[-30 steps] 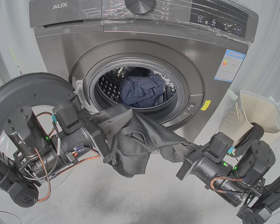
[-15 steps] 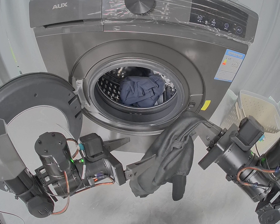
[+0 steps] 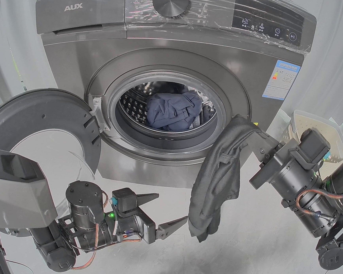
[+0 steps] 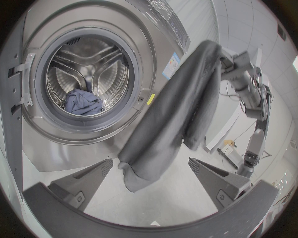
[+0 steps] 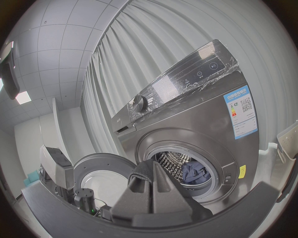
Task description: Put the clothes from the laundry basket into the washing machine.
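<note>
Low and left before the washing machine [image 3: 83, 52], the left end effector [image 3: 171, 208] gapes empty. Right of its drum rim [image 3: 219, 119], a dark garment [image 3: 217, 175] hangs long from the clenched right end effector [image 3: 257, 137] — the loose tail could snag that rim or slip floorward.

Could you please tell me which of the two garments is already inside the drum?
The navy blue garment, bunched in the drum; the dark grey garment hangs outside it, clamped in the right tool.

Pale pleated curtain [image 3: 341, 59] across bkgd; smooth grey floor [image 3: 249, 249] in fg; tiled ceiling [image 5: 56, 37] w/ one lit panel [image 5: 23, 97].
</note>
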